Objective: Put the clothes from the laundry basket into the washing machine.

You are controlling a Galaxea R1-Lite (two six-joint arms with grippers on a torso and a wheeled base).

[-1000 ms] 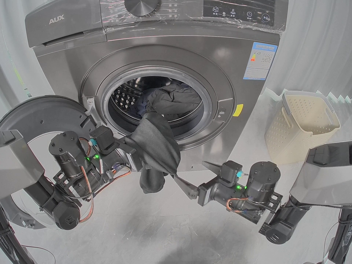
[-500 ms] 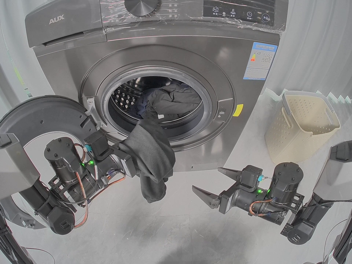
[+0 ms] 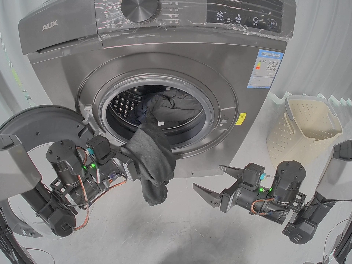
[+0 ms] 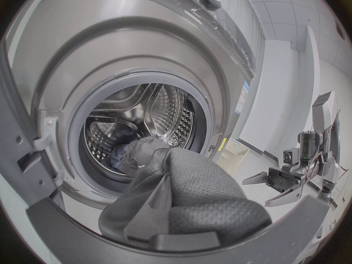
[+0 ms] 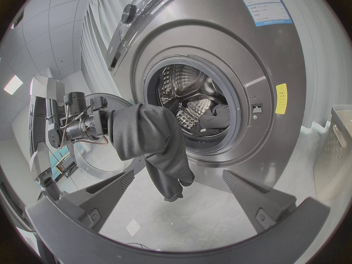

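Backing off to the robot's right, the right gripper [image 3: 207, 176] has left the cloth it touched a second ago and now hangs apart from it with its jaws spread, while the head camera itself has shifted a little. From the head, the left gripper [image 3: 134, 164] sits just below the rim of the washing machine [image 3: 154, 55] opening, pinching a dark grey garment [image 3: 156, 158]. The cloth bunches over the gripper, one end resting on the opening's lip, the other dangling toward the floor. The round door [image 3: 40, 121] is swung wide on the robot's left, and other clothes [image 3: 172, 107] already lie in the drum. The cream laundry basket [image 3: 304, 129] stands on the floor at the right and looks empty, so this is probably the last piece. In the left wrist view the dark grey garment [image 4: 198, 191] mounds over the left gripper [image 4: 172, 239] right before the opening, likely held high to clear the lip. The right gripper [image 4: 255, 194] waits well to the side. In the right wrist view its own fingers [image 5: 110, 195] stand wide apart with nothing between them. Beyond, the dark grey garment [image 5: 146, 136] droops from the left gripper [image 5: 104, 123] in front of the drum. I judge that the dangling tail needs lifting in.
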